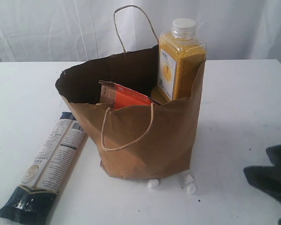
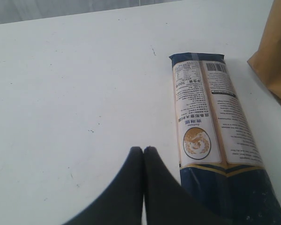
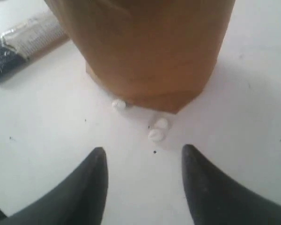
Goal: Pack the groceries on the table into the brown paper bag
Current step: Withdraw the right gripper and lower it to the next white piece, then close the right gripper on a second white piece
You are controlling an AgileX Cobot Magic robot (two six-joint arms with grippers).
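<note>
Yellow-grain bottle (image 1: 180, 61), orange-labelled pouch (image 1: 126, 97) in paper bag (image 1: 145, 140); navy-cream packet (image 1: 47, 164) unpacked on table (image 1: 234, 117); left tool (image 2: 143, 148) together, right tool (image 3: 143, 148) apart, empty

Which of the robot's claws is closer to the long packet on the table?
Left. The left gripper, shut, sits right beside the packet's dark end. The right gripper, open, faces the foot of the paper bag, the packet far off.

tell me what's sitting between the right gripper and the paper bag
Right wrist view: three small white lumps on the white table, close to the brown paper bag base, ahead of the right gripper; otherwise bare.
</note>
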